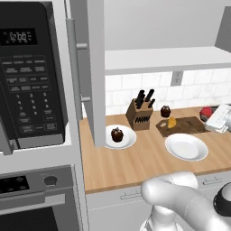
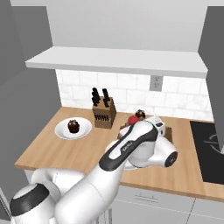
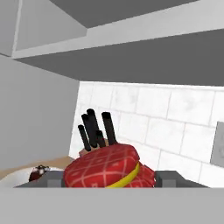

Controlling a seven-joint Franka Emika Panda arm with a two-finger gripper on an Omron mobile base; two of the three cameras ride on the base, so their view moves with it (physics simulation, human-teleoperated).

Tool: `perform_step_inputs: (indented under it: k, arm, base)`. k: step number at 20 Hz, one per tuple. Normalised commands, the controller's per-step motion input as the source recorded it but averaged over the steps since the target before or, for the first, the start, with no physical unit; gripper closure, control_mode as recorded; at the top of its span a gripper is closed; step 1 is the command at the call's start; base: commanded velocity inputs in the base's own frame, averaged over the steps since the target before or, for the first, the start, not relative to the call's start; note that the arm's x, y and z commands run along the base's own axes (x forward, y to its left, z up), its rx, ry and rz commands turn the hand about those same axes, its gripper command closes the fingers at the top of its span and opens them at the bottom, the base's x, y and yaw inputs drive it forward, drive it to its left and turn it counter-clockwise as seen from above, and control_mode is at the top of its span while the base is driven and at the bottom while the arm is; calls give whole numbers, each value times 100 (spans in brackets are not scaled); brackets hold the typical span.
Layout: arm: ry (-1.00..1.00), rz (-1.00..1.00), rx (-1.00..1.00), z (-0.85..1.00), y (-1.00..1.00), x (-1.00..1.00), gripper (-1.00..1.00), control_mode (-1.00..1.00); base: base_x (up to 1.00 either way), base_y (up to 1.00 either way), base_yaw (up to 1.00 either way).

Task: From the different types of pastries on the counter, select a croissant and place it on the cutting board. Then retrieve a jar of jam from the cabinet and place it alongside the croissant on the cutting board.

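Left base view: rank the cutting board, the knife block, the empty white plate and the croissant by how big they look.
1. Empty white plate and cutting board: similar, but the plate sits nearer the camera.
2. Knife block.
3. Croissant, clearly smallest.

The counter (image 1: 144,167) carries a knife block (image 1: 139,115) at its back edge, a cutting board (image 1: 187,126) beside it toward the right, and two white plates (image 1: 186,147) nearer the front, the left plate (image 1: 127,140) holding a muffin (image 1: 117,134).
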Motion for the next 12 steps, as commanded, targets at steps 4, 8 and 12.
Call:
perform_step_inputs:
  k: [4,8,12]
  arm:
    - [20,28,16,-63,-36,54,100,-100]
    - [4,10,15,-9,0,19,100,-100]
    - [1,22,29,-32,-49,87,100,-100]
  base:
    - [0,0,0]
    - [0,0,0]
    - [0,0,0]
